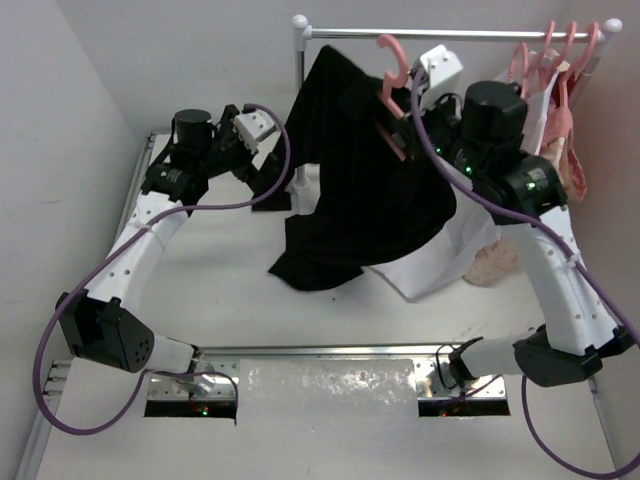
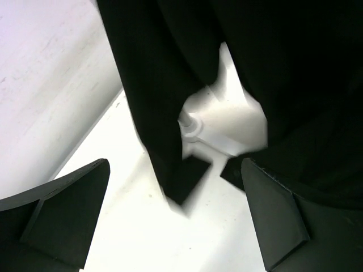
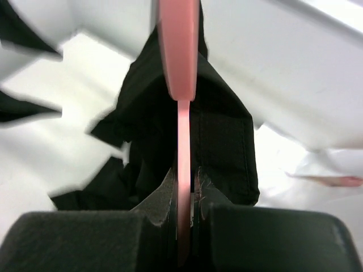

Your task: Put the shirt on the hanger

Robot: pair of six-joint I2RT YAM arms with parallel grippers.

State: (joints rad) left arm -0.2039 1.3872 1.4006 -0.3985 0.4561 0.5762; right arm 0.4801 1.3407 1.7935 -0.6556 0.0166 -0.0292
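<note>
Black shirt looks limp, likely to slide; hanger thin, stiff; right gripper clamped on hanger, left gripper jaws wide apart; best pinch a shoulder seam.

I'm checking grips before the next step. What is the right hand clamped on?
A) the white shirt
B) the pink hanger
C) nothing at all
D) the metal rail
B: in the right wrist view, the right hand is shut on the thin edge of the pink hanger, with the black shirt draped just behind it.
</note>
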